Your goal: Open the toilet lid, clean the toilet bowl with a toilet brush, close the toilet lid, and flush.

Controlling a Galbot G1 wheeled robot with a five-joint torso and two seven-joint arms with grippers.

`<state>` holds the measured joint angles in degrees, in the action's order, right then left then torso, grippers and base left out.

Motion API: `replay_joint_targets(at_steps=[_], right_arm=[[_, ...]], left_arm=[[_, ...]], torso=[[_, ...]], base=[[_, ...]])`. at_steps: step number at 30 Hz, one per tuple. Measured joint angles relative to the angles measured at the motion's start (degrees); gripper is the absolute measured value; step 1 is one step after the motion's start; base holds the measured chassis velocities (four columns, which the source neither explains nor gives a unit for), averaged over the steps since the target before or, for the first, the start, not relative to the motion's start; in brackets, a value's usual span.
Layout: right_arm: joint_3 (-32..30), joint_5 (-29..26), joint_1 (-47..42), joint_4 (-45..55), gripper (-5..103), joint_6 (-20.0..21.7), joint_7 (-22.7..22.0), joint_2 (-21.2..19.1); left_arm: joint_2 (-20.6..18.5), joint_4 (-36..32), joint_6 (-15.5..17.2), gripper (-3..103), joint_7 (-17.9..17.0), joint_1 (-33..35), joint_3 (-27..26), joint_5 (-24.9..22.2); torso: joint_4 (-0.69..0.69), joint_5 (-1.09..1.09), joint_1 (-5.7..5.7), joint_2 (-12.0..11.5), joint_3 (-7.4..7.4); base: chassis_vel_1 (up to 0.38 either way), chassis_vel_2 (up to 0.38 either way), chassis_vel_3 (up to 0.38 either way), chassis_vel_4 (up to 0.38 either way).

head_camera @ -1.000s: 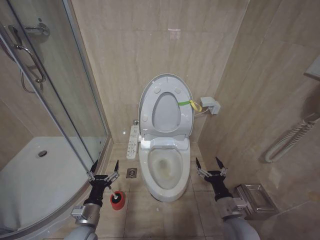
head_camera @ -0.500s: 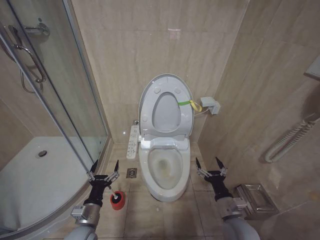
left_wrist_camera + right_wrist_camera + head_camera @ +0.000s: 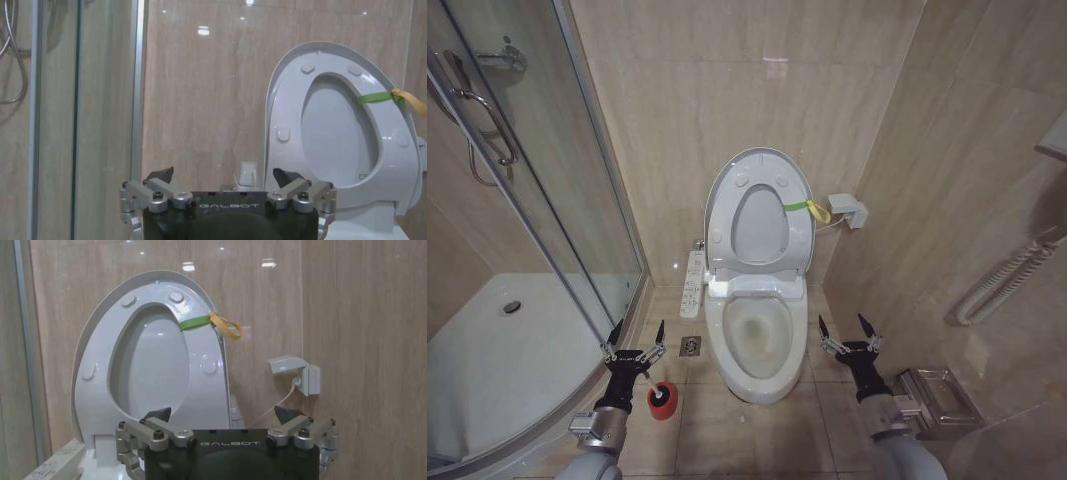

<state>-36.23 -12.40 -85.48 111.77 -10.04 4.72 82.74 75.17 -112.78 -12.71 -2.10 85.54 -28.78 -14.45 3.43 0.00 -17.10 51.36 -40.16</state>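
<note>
Left pincer partly hides toilet brush (image 3: 661, 399) beside it.

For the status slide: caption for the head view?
Toilet lid raised, bowl exposed; left gripper above the red-holdered toilet brush, right gripper beside the bowl, both open.

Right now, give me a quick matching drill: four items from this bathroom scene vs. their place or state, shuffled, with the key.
Items:
1. toilet lid
2. toilet brush
3. left end effector
4. right end effector

Place or state:
A. open, hovering over the floor on the side with the metal rack
B. raised upright against the wall, yellow-green strap on its edge
C. open, just above the red holder near the shower tray
D. sitting in a red holder on the floor beside the toilet bowl

Pairs: 1-B, 2-D, 3-C, 4-A
</note>
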Motion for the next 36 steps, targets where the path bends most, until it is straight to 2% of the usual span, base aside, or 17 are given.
replay_joint_targets(at_steps=[22, 23, 24, 25, 27, 28, 29, 30, 32, 33, 36], right_arm=[[-0.40, -0.07, -0.52, 0.15, 100, 0.27, 0.01, -0.30], [-0.92, -0.30, -1.30, 0.65, 100, 0.62, 0.04, -0.68], [-1.21, -0.35, -1.68, 0.71, 100, 0.78, 0.01, -0.81], [-1.57, -0.70, -2.40, 1.24, 100, 1.17, 0.15, -1.14], [-3.53, -1.61, -4.61, 2.70, 100, 2.36, 0.17, -2.40], [-4.19, -1.77, -5.82, 3.06, 100, 2.43, 0.16, -2.90], [-4.60, -2.30, -6.73, 3.42, 100, 2.53, 0.62, -3.23], [-6.04, -3.34, -8.10, 4.13, 100, 2.63, 1.18, -4.13], [-7.74, -4.61, -9.85, 5.06, 100, 2.70, 1.96, -5.27], [-10.31, -6.65, -12.63, 6.68, 100, 2.84, 3.23, -6.97], [-13.09, -9.34, -15.29, 8.54, 100, 3.72, 4.25, -8.71]], left_arm=[[0.00, 0.00, 0.00, 100, 0.00, 0.00, 0.00, 0.00], [-0.01, 0.00, 0.00, 100, 0.00, -0.01, -0.03, 0.00], [-0.01, 0.01, 0.00, 100, 0.00, 0.01, -0.01, 0.00], [0.00, 0.00, 0.00, 100, 0.00, -0.03, 0.01, 0.00], [0.00, 0.00, 0.00, 100, -0.01, 0.01, -0.02, 0.00], [0.00, 0.01, 0.00, 100, -0.01, 0.00, -0.03, 0.00], [0.01, 0.01, 0.00, 100, 0.01, -0.02, 0.03, 0.00], [0.00, 0.00, 0.00, 100, -0.01, -0.01, -0.08, 0.00], [0.01, 0.00, 0.00, 100, 0.00, 0.01, 0.00, 0.00], [0.00, 0.01, 0.00, 100, 0.00, -0.01, 0.00, 0.00], [0.00, 0.01, 0.00, 100, -0.01, 0.00, 0.00, 0.00]], torso=[[0.00, 0.00, 0.00, 0.00, 0.00], [-0.03, 0.02, 0.00, 0.00, 0.00], [0.03, -0.03, 0.00, 0.00, 0.00], [-0.02, 0.02, -0.01, 0.00, 0.00], [-0.02, 0.03, -0.01, 0.00, 0.00], [0.04, -0.12, -0.01, 0.01, 0.00], [0.04, 0.03, 0.00, 0.00, 0.01], [-0.02, 0.09, -0.01, 0.00, 0.00], [-0.03, 0.05, 0.00, 0.00, 0.00], [0.03, -0.05, 0.00, 0.00, 0.01], [0.03, -0.01, 0.00, 0.00, 0.00]], base=[[0.000, 0.000, 0.000, 0.000], [0.000, 0.000, 0.000, 0.000], [0.000, 0.000, 0.000, 0.000], [0.000, 0.000, 0.000, 0.000], [0.000, 0.000, 0.000, 0.000], [0.000, 0.000, 0.000, 0.000], [0.000, 0.000, 0.000, 0.000], [0.000, 0.000, 0.000, 0.000], [0.000, 0.000, 0.000, 0.000], [0.000, 0.000, 0.000, 0.000], [0.000, 0.000, 0.000, 0.000]])
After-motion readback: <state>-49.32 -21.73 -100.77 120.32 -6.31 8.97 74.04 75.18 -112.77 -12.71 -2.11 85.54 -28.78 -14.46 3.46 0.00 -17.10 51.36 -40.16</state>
